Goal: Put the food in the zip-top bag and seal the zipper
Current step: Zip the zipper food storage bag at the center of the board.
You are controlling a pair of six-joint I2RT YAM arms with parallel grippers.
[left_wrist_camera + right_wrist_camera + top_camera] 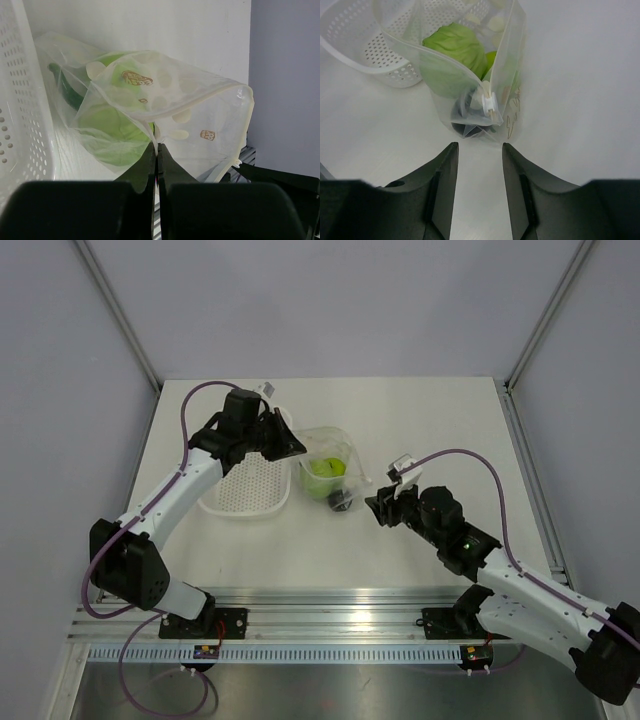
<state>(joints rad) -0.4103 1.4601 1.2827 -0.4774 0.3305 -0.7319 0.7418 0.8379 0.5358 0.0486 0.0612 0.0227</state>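
Beside the white perforated tray, on the smooth pale table, you have the zip-top bag standing with its mouth raised. Its film is thin, clear and crinkled, printed with cream round dots and a few small brown marks. The zipper shows as a narrow cream strip along the mouth edge, and the right wrist view shows a small white tab sitting on it.

Inside the bag, the round lime-green leafy head fills most of the space, its skin softly veined like a leaf. The slender dark green chili pepper curves along the far side, close to the tray wall. The small dark piece lies at the bottom corner, pressed against the film.

Your left gripper reaches over the tray with its black fingers pressed together, and bag film is pinched at their tips, so it holds the bag by its edge on the tray side. Your right gripper moves well above the table on the opposite side with its fingers spread apart and nothing between them. The bag's lower corner and the white tab sit just ahead of those fingertips, not touching them.
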